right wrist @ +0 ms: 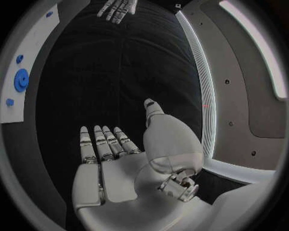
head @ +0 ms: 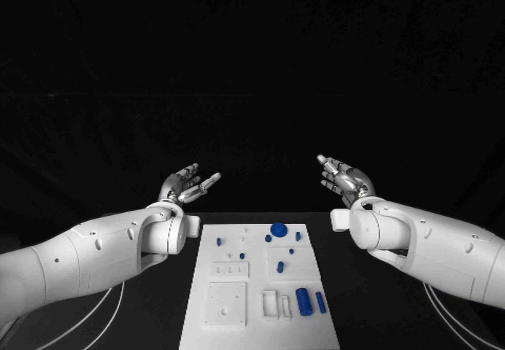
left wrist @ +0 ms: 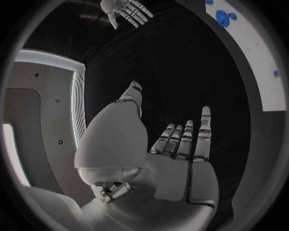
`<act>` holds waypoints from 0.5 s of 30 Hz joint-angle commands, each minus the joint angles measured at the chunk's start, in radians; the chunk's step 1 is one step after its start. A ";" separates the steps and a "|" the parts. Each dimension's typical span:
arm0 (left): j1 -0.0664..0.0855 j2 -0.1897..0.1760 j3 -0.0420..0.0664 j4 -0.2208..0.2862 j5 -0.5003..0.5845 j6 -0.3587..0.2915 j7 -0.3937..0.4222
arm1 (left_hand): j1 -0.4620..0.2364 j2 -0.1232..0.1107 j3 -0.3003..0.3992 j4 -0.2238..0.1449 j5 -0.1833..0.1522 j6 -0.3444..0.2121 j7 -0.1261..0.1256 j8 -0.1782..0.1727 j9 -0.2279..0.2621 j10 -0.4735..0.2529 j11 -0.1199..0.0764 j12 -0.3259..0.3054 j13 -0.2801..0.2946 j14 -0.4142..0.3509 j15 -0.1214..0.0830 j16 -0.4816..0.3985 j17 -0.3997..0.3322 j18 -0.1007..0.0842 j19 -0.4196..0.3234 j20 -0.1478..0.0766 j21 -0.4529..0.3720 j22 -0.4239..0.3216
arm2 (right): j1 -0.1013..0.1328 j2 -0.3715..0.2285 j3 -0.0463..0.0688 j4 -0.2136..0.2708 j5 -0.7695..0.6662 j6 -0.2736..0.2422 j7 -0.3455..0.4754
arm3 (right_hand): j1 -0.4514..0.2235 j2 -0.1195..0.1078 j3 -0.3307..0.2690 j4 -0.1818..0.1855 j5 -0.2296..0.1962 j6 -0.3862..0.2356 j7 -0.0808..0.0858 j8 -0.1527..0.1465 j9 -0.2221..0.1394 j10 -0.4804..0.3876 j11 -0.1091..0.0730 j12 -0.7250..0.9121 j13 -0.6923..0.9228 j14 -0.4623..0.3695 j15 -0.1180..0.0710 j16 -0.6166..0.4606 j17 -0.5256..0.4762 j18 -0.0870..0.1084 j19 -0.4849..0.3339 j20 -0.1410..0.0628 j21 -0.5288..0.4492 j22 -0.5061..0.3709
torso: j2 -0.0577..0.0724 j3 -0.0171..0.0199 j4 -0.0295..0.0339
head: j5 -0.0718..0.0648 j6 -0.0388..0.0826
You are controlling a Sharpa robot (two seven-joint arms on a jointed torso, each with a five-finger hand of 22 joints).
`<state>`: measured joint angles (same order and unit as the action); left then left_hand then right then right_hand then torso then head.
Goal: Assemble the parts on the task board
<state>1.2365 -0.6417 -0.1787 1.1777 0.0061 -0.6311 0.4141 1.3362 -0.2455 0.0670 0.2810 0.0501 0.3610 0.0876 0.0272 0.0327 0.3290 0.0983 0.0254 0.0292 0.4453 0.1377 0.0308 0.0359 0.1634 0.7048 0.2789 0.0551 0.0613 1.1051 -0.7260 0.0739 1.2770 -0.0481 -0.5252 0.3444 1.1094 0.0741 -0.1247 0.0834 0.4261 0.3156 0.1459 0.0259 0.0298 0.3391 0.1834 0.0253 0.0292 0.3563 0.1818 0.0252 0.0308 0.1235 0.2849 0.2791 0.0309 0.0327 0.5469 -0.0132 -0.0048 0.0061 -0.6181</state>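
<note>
The white task board [head: 260, 321] lies in the middle of the black table. On it are several blue parts: a round disc [head: 279, 229] near the far end and two blue cylinders [head: 303, 301] near the front right. My left hand [head: 187, 184] is raised above the table beyond the board's far left corner, fingers spread, holding nothing. My right hand [head: 345, 178] is raised beyond the far right corner, also spread and empty. The left wrist view shows my left hand [left wrist: 180, 159] flat and the board [left wrist: 256, 53] off to one side; the right wrist view shows my right hand [right wrist: 114, 163], the board [right wrist: 27, 72] and the disc [right wrist: 21, 80].
White blocks with holes [head: 226, 302] sit on the board's left half, and small white pieces [head: 276, 304] stand beside the blue cylinders. Black table surface [head: 390, 313] runs along both sides of the board. Each wrist view shows the opposite hand far off [left wrist: 126, 10] [right wrist: 118, 8].
</note>
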 commanded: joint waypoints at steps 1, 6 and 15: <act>0.029 0.023 -0.019 -0.063 0.002 0.128 -0.070 | 0.051 -0.009 0.001 0.016 0.006 0.020 0.002 0.007 0.002 0.017 0.004 0.006 0.002 0.019 0.004 0.008 0.003 0.024 0.028 0.009 0.008 0.003 | 0.013 0.013 0.014 -0.067 -0.082 0.249 -0.137 | 0.101 0.001 0.000 -0.035 -0.023 0.029 0.018 0.007 0.003 0.029 0.008 0.006 0.003 0.036 0.008 0.009 0.003 0.025 0.015 0.012 0.008 0.003 | 0.000 -0.0005 -0.0001 | 0.000 0.000; 0.059 0.045 -0.046 -0.124 0.002 0.163 -0.092 | 0.051 -0.009 0.001 0.016 0.006 0.022 0.003 0.007 0.002 0.019 0.005 0.006 0.002 0.019 0.003 0.008 0.003 0.024 0.026 0.009 0.008 0.003 | 0.028 0.028 0.034 -0.148 -0.112 0.362 -0.205 | 0.165 -0.003 0.030 -0.089 -0.063 0.053 0.020 0.009 0.004 0.056 0.010 0.008 0.004 0.066 0.010 0.010 0.005 0.028 0.031 0.011 0.011 0.004 | 0.000 -0.0005 -0.0001 | 0.000 0.000; 0.068 0.052 -0.054 -0.143 0.002 0.174 -0.099 | 0.054 0.005 0.011 0.014 0.004 0.040 0.020 0.008 0.003 0.050 0.017 0.008 0.004 0.046 0.003 0.009 0.004 0.026 0.041 0.009 0.010 0.004 | 0.042 0.041 0.051 -0.219 -0.139 0.460 -0.264 | 0.255 -0.022 0.116 -0.255 -0.072 0.321 0.030 0.023 0.017 0.343 0.019 0.020 0.017 0.400 0.022 0.026 0.019 0.047 0.387 -0.030 0.085 0.032 | 0.000 -0.0005 -0.0001 | 0.000 0.000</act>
<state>1.3026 -0.5938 -0.2334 1.0350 0.0063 -0.4939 0.3287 1.3870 -0.2472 0.0719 0.2974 0.0500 0.3938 0.1062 0.0312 0.0351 0.3702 0.1131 0.0289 0.0321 0.4827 0.1400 0.0349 0.0387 0.1790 0.7391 0.2876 0.0616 0.0639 1.1460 -0.6855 0.1242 1.0587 -0.1516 -0.1588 0.1250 1.3002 0.0641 -0.0641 -0.0671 0.3679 0.4561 0.1548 0.0370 0.0383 0.4903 0.1955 0.0340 0.0370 0.5247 0.1938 0.0345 0.0402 0.1549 0.4152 0.2834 0.0610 0.0447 0.5469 -0.0136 -0.0049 0.0061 -0.6182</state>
